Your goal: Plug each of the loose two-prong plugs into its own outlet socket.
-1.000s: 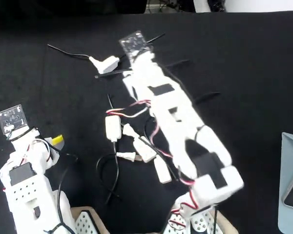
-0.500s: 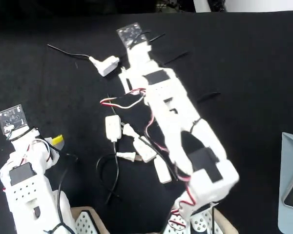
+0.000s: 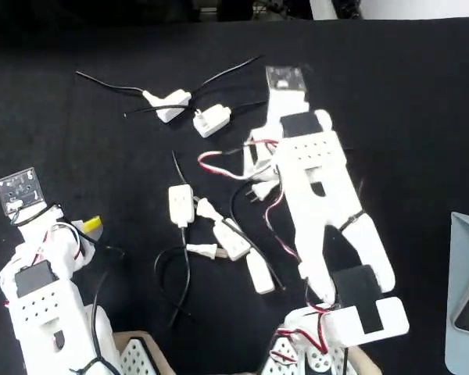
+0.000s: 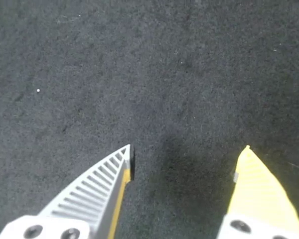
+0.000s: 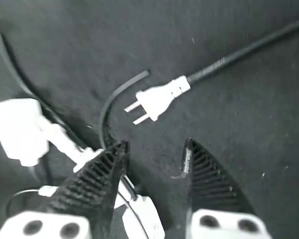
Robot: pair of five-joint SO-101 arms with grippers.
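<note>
Black cloth [image 3: 422,94] is laid under everything, and a white two-prong plug [image 5: 157,102] is seen lying loose on it just beyond the right gripper [image 5: 155,144], whose jaws are spread with nothing pinched. The left gripper [image 4: 188,147] is parked over bare cloth, jaws parted too, well apart from the outlet sockets [image 3: 180,205] clustered in the middle.

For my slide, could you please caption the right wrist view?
Open right gripper poised near a loose two-prong plug lying on the black table.

Matt cloth table [image 3: 422,94], white plastic plug [image 5: 157,102]
</note>
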